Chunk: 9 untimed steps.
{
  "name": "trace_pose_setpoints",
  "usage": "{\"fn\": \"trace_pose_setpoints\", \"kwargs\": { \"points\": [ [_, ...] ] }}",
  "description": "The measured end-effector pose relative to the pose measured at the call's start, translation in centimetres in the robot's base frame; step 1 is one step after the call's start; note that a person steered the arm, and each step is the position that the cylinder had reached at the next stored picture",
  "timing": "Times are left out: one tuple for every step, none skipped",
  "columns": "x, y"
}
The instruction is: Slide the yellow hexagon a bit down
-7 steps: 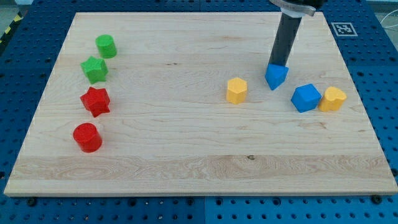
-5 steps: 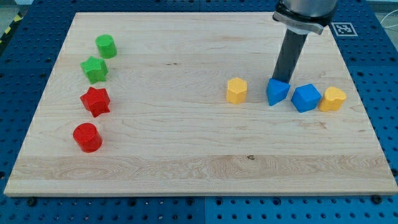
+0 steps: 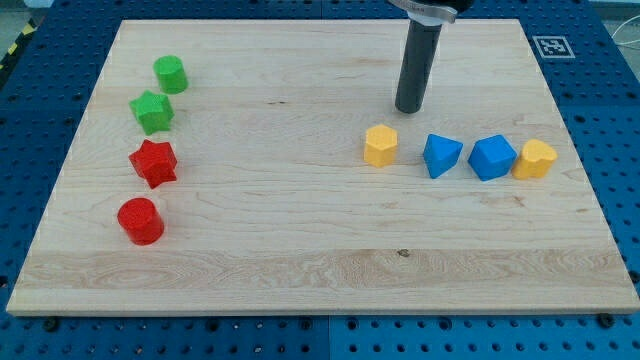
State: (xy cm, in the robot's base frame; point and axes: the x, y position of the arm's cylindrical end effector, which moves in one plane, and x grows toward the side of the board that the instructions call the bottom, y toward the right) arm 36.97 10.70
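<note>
My tip (image 3: 408, 110) sits on the table (image 3: 300, 250) in its right half, toward the top edge, touching nothing. There's no claw on this rod, so nothing is held. The yellow hexagon (image 3: 380, 145) lies just below and left of my tip, apart from it. Rightward runs a row: blue triangle (image 3: 441, 156), blue block (image 3: 492, 157), yellow heart (image 3: 535, 159) touching it. Along the left edge: green cylinder (image 3: 170, 74), green star (image 3: 152, 111), red star (image 3: 153, 163), red cylinder (image 3: 140, 220).
</note>
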Motion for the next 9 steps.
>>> {"fn": "trace_pose_setpoints", "kwargs": {
  "points": [
    [0.0, 0.3],
    [0.0, 1.5],
    [0.8, 2.0],
    [2.3, 2.0],
    [3.5, 2.0],
    [2.8, 1.9],
    [3.0, -0.3],
    [3.8, -3.3],
    [4.0, -3.9]
  ]
}}
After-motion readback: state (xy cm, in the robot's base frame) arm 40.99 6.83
